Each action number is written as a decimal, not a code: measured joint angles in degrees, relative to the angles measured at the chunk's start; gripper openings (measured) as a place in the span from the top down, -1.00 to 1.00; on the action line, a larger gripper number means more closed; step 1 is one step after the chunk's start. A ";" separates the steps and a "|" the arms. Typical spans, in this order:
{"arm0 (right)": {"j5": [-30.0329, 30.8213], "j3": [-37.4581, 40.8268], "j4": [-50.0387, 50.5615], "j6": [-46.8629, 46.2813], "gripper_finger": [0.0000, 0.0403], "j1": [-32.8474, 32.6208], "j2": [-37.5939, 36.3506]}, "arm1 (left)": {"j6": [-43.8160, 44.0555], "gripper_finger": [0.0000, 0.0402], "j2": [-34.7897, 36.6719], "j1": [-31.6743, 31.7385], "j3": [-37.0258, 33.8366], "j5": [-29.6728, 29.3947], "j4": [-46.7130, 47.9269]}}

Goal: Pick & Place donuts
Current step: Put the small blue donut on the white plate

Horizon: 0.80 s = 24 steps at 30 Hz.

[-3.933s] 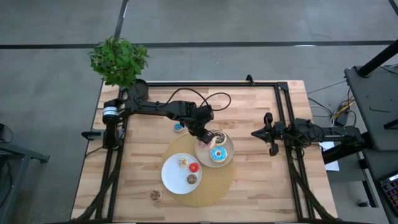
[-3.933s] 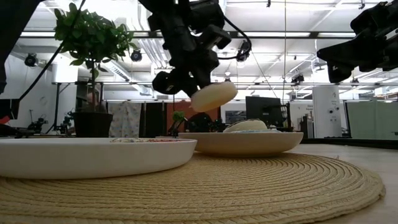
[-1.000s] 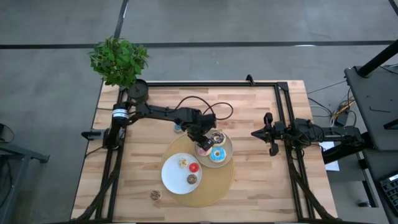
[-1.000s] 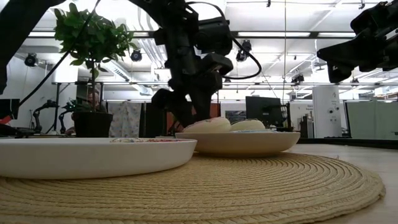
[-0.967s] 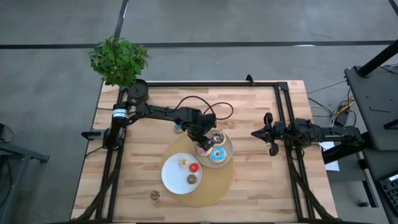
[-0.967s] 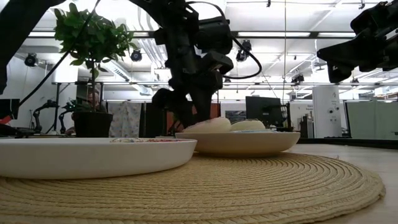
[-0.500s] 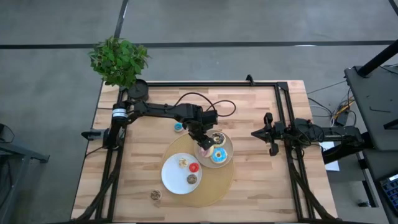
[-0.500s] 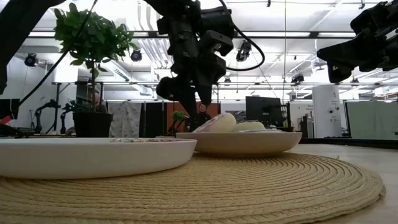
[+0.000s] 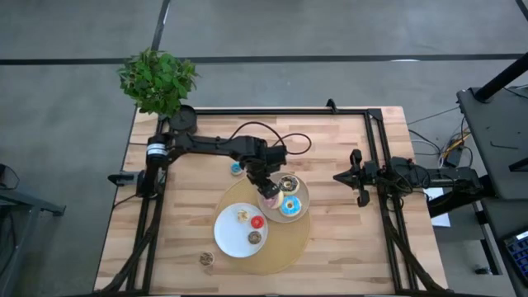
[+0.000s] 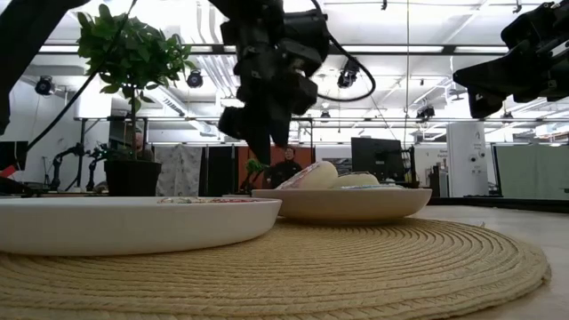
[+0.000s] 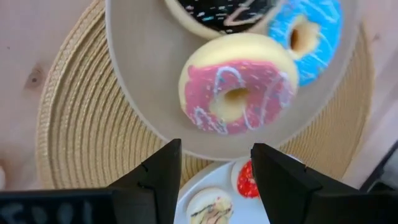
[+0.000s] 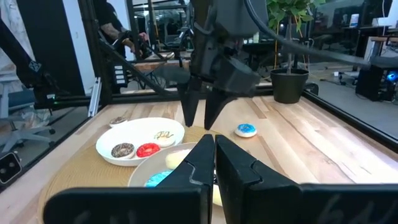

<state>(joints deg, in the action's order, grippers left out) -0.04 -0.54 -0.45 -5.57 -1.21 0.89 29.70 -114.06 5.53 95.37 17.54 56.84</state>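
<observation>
Room is widest on the wooden table (image 9: 346, 247) at lower right and upper right of the high view, bare wood there. Centre is crowded: round woven mat (image 9: 285, 247) carries a white plate (image 9: 227, 235) and a beige plate (image 9: 304, 202), rims touching or overlapping.

Left gripper (image 9: 261, 183) hangs just above the beige plate's left edge, fingers apart at mid width, holding nothing; pink donut (image 11: 239, 92) lies free below it, tilted against the others in the low view. Beside it on the same plate: blue-sprinkled donut (image 11: 306, 32) and chocolate donut (image 11: 225, 14), the latter cut off at the left wrist frame's top.

White plate holds a cream mini (image 9: 242, 215), red mini (image 9: 256, 222) and brown mini (image 9: 255, 238). Blue mini (image 9: 237, 168) sits on bare wood, partly hidden by the left arm. Another small ring (image 9: 205, 258) lies near the lower left edge, colour hard to tell.

Right gripper (image 9: 357, 178) waits at the right side, fingers pressed together, empty. Potted plant (image 9: 157, 80) stands at the upper left corner.
</observation>
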 joint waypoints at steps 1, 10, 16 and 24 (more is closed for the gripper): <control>0.01 -0.02 0.00 -0.07 0.96 0.01 0.00 | -0.95 0.18 0.60 0.01 0.00 0.00 0.19; 0.02 -0.01 0.01 -0.23 0.96 0.00 0.00 | -7.00 0.18 4.97 -0.35 -0.91 -1.12 2.21; -0.01 0.00 -0.01 -0.14 0.96 0.00 -0.04 | -7.23 0.18 7.75 -1.15 -3.96 -3.15 1.31; 0.02 -0.02 -0.10 -0.23 0.96 0.02 -0.08 | -10.81 0.18 12.88 -1.23 -11.09 -5.59 -1.87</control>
<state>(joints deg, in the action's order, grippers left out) -0.02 -0.55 -0.55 -5.80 -1.19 0.80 18.90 -101.18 4.29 84.28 11.96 54.97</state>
